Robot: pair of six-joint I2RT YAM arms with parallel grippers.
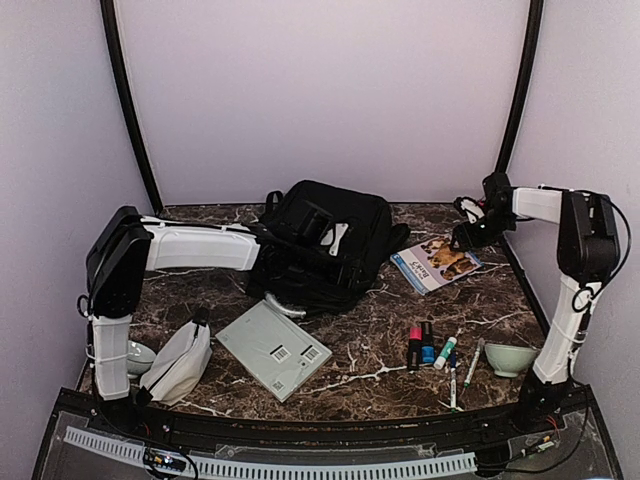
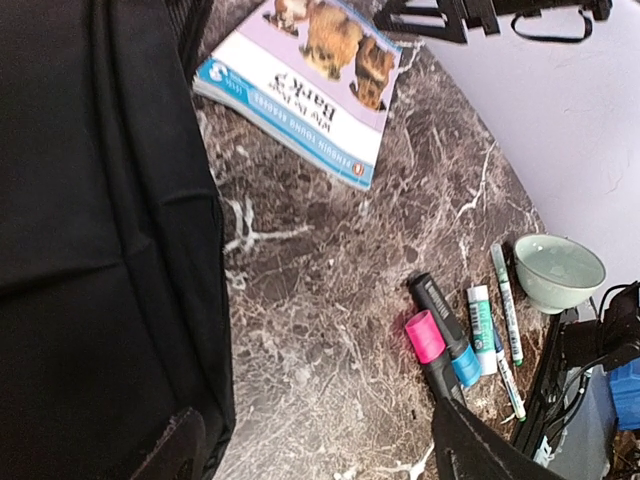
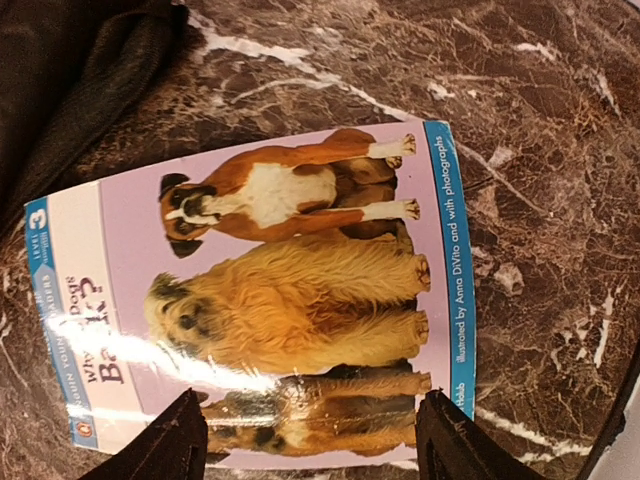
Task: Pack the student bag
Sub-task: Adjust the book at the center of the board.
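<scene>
The black student bag lies at the back centre of the marble table; it fills the left of the left wrist view. My left gripper is open and empty, low over the bag's right edge, one finger on the fabric side and the other over bare table. A thin book with dogs on its cover lies flat to the right of the bag. My right gripper hovers just above that book, open and empty, its fingers straddling the near end of the cover.
A grey flat book and a white-grey pouch lie front left. A pink-capped marker, a blue-capped marker, a glue stick and pens lie front right beside a pale green bowl. Another bowl sits far left.
</scene>
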